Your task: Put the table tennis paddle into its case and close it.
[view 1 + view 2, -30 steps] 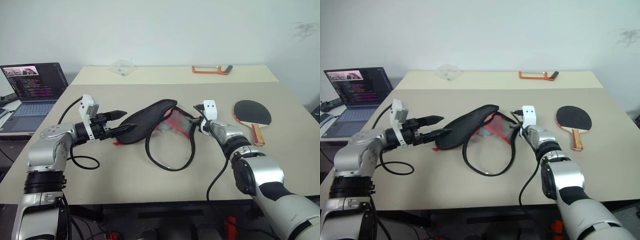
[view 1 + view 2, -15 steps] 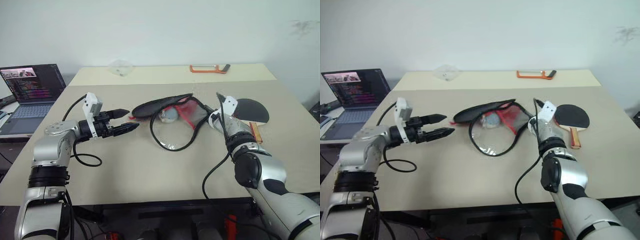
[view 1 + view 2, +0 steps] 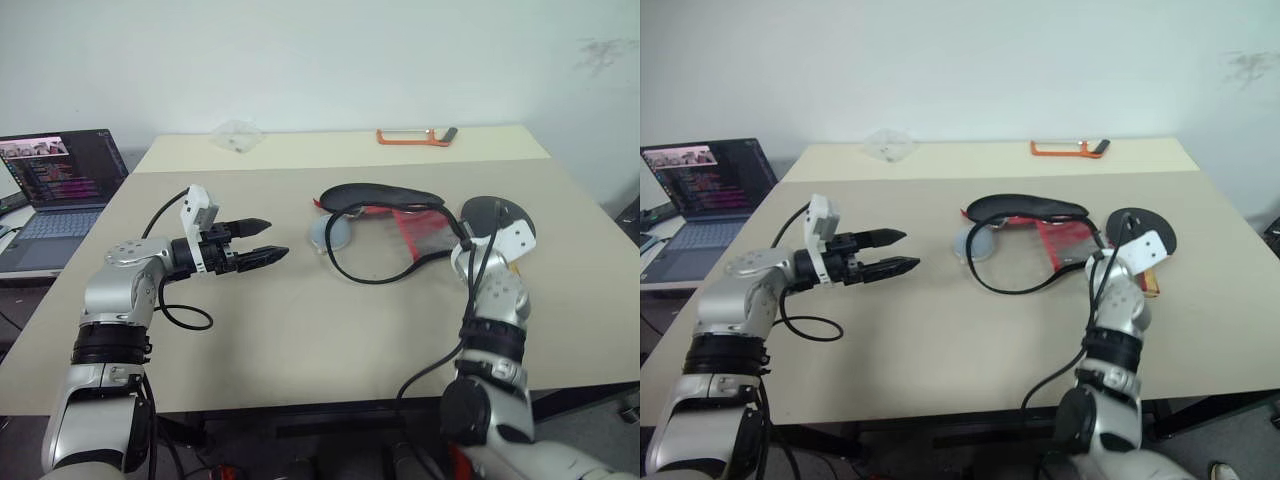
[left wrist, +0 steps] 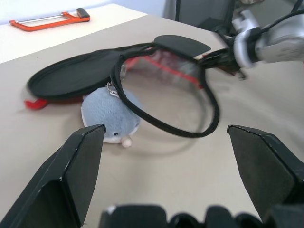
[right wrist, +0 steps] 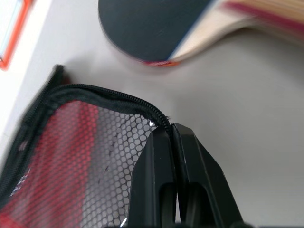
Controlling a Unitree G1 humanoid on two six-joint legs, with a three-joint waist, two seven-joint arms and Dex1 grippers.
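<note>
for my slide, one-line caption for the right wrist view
Right gripper pinches the open case's zipper edge beside the paddle.

Lying at the far edge of the beige surface: an orange hacksaw and, further left, a clear plastic bag. Standing open off the left side, screen glowing: a laptop. Resting mid-surface: a grey plush toy.

Black case with red mesh panel, black-faced paddle, grey plush charm, orange hacksaw
</note>
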